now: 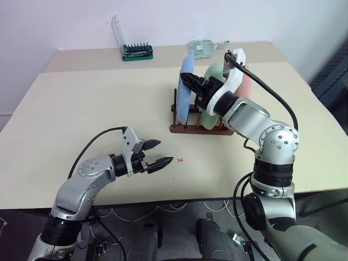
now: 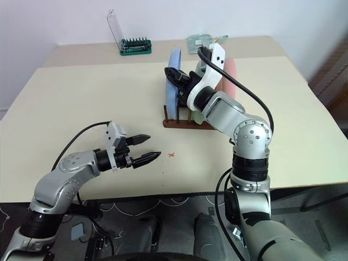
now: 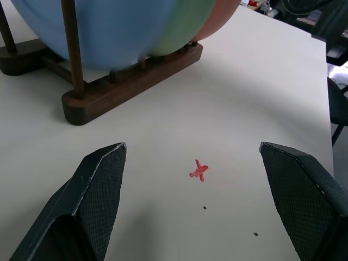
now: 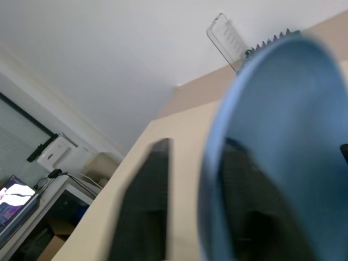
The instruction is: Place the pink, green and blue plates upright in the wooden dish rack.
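Note:
The blue plate (image 1: pixel 186 92) stands upright at the left end of the wooden dish rack (image 1: pixel 185 129). The green plate (image 1: pixel 213 72) and the pink plate (image 1: pixel 247 82) stand to the right of it in the same rack. My right gripper (image 1: pixel 190 84) is at the blue plate's upper rim, slightly open, with one finger on each side of the rim and a gap showing in the right wrist view (image 4: pixel 198 157). My left gripper (image 1: pixel 165 151) hovers open and empty just above the table, in front of the rack, near a red cross (image 3: pixel 199 171).
A green bit holder with a raised clear lid (image 1: pixel 137 51) sits at the back of the table. A clear packet (image 1: pixel 204 48) lies to its right. The table's front edge runs just below my left arm.

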